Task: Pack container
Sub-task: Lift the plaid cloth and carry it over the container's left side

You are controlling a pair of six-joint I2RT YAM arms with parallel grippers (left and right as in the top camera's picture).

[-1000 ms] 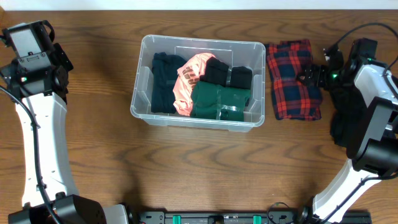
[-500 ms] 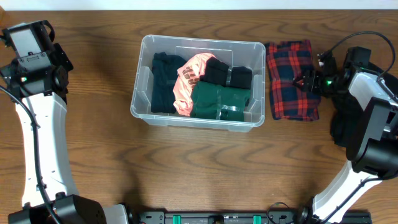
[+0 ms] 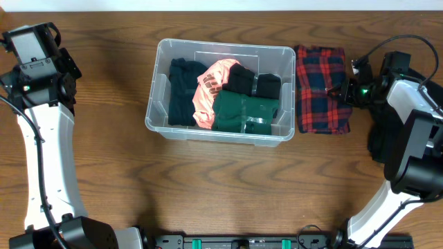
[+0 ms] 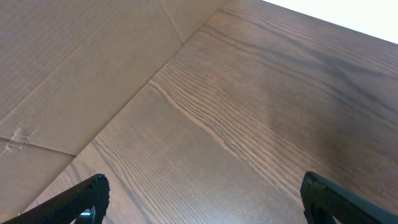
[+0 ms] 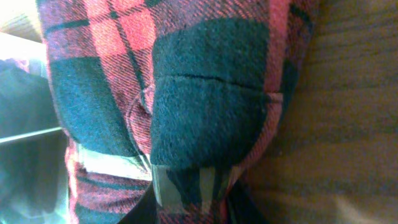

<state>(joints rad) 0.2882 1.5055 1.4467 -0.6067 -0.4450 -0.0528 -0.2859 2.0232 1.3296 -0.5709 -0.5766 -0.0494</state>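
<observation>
1. The container (image 3: 156, 90), a clear plastic bin, is sitting on the wooden table (image 3: 221, 187) in the upper middle of the overhead frame.
2. It is holding folded clothes: a navy garment (image 3: 181, 90) at its left, a pink garment (image 3: 211, 86) beside that, a green garment (image 3: 246, 111) at its lower right, and two black pieces (image 3: 242, 79) along its upper right.
3. A red-and-navy plaid garment (image 3: 320, 90) is lying folded on the table just right of the container.
4. The right gripper (image 3: 346, 92) is reaching in from the right of the frame and meeting the plaid garment's right edge.
5. In the right wrist view its fingers are clenching a bunched fold of the plaid cloth (image 5: 205, 93) at the bottom of the frame.
6. The left gripper (image 4: 208, 199) is hanging over bare wood at the upper left of the overhead frame, well apart from the container, with its jaws spread wide and nothing between them.
7. Brown cardboard (image 4: 74, 62) is filling the upper left of the left wrist view.
</observation>
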